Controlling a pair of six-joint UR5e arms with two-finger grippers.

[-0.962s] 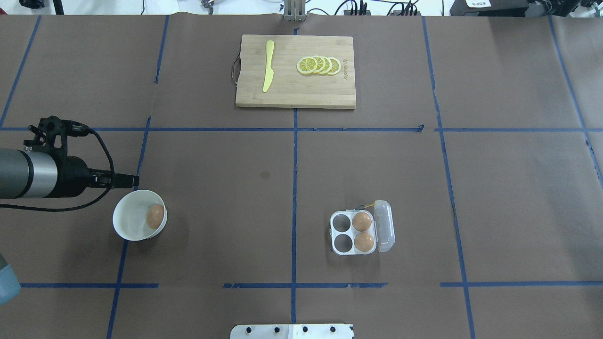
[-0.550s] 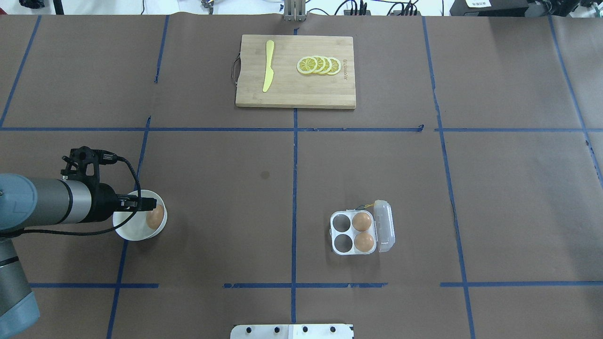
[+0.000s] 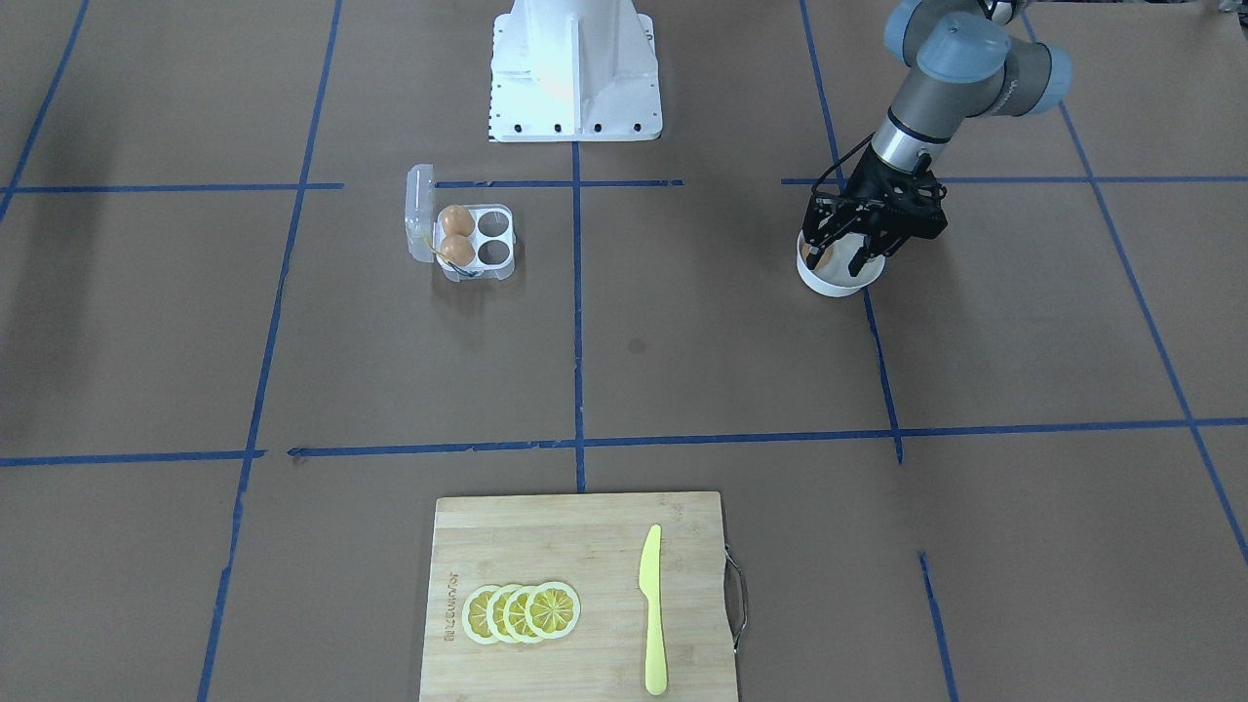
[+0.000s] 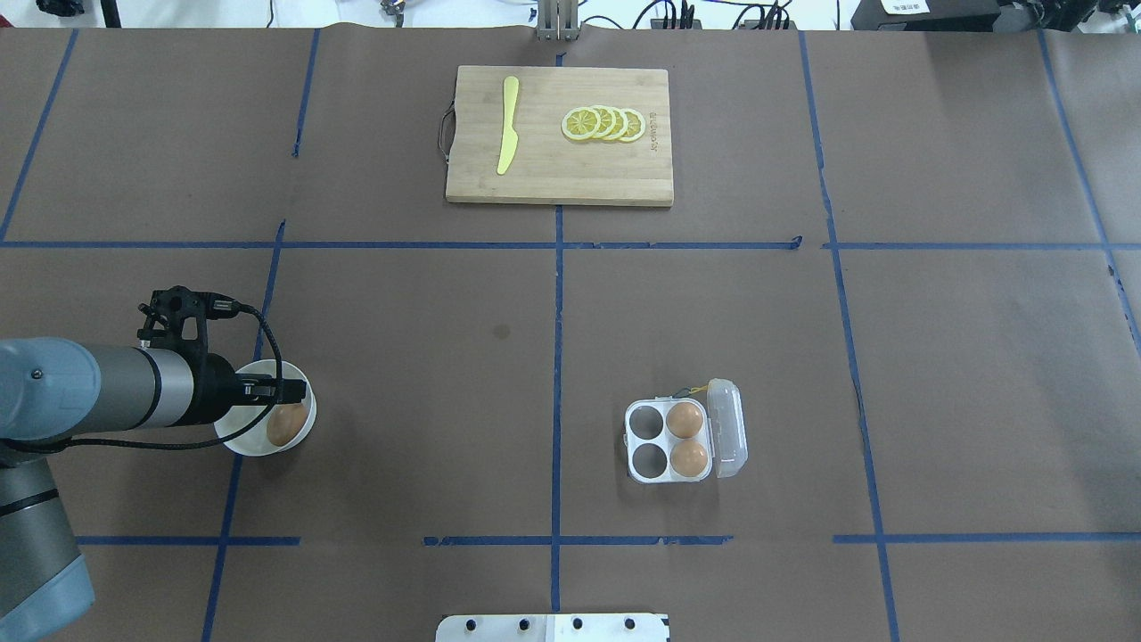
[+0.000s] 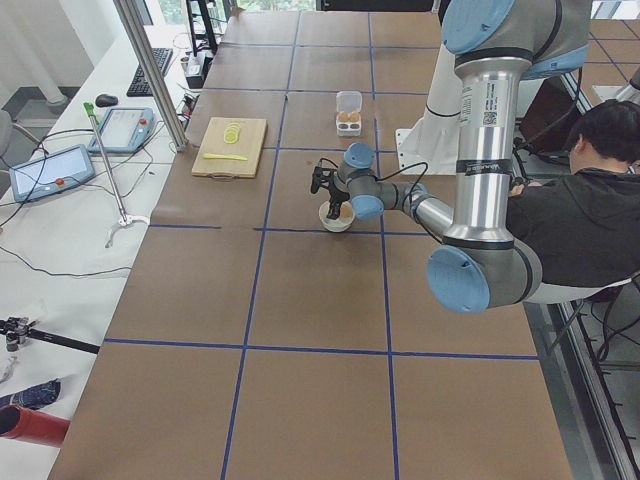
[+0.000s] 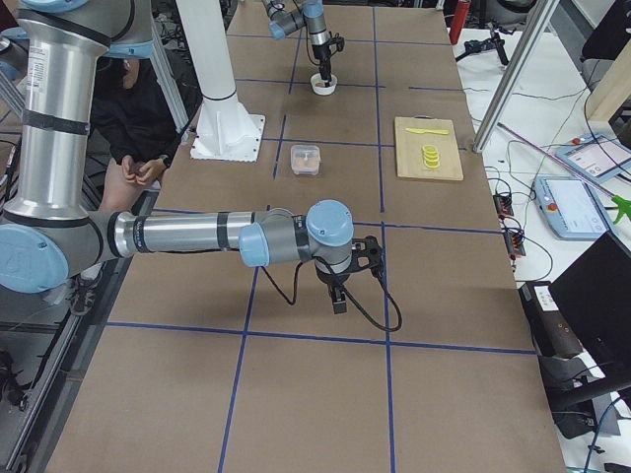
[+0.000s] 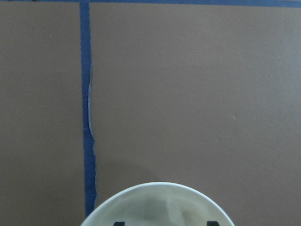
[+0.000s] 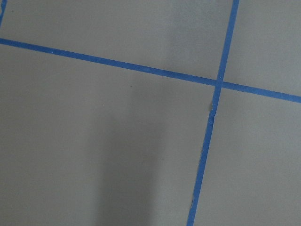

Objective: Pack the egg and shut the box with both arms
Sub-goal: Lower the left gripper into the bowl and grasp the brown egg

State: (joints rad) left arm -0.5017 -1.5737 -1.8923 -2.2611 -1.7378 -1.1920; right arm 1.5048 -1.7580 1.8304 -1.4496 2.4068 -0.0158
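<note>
Shifted a little since half a second ago, the small smooth tan-brown egg (image 4: 283,426) now lies in the part of the round white bowl (image 4: 237,442) nearer my base, where before it sat up against the wall facing the carton. Over that same stretch my left gripper (image 3: 836,265) has come in from beyond the rim and dropped into the bowl. Its black fingers stand wide apart: the front camera shows them spread over the bowl's mouth, and in the wrist view the two fingertips (image 7: 119,223) peek in at the bottom edge, far from each other, with the bowl's far wall between them. I hold nothing yet. Whether a finger nudged the egg or it rolled by itself I cannot tell, and the wrist view does not show the egg at all. My judgement is that I am in the reach-and-straddle step, and that I must line up on the egg's new spot before closing gently. Well apart, across the brown paper, the small clear plastic egg carton (image 4: 668,440) waits with its hinged lid (image 4: 727,428) swung open on the far side. Two matching eggs (image 4: 684,419) fill the cells beside the lid, and two empty cells (image 4: 645,457) face the bowl, so packing and closing are both still to do. My right gripper (image 6: 338,299) hangs over bare taped paper away from all this; I cannot tell how its fingers stand. Farthest off lies the wooden cutting board (image 4: 553,169).
</note>
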